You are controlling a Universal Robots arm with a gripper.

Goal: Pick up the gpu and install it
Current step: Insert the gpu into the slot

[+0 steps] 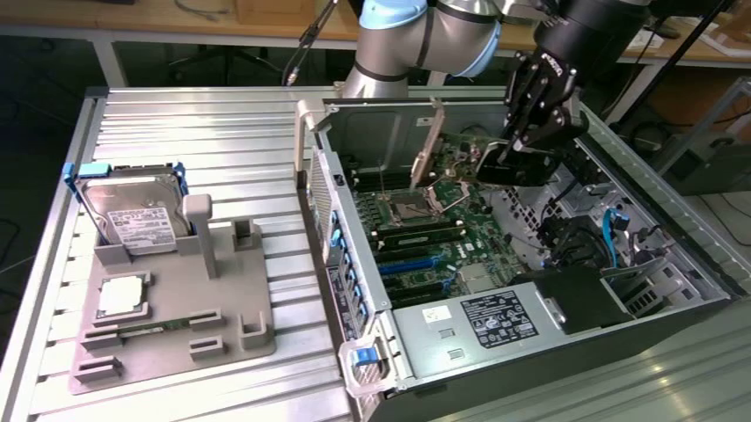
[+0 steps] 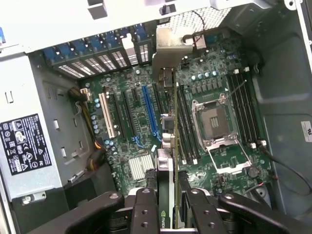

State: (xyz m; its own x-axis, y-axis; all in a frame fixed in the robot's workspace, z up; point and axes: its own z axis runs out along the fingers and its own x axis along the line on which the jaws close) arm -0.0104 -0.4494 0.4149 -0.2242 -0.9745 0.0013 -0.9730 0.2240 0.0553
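The gpu (image 2: 166,168) is a thin card seen edge-on, with its silver bracket (image 2: 170,45) at the far end. My gripper (image 2: 168,197) is shut on it, a black finger pressed against each face. In the exterior view the gripper (image 1: 525,151) holds the gpu (image 1: 502,169) inside the open computer case (image 1: 352,290), and the bracket (image 1: 428,145) points toward the case's rear wall. The card hangs above the green motherboard (image 2: 131,131), between the blue expansion slot (image 2: 150,112) and the memory slots, apart from the board.
The CPU socket (image 2: 214,122) stands with its frame open. A power supply (image 1: 481,321) fills the near corner of the case. At the exterior view's left, a grey fixture (image 1: 235,330) holds a hard drive (image 1: 135,215) and a square silver chip (image 1: 121,297).
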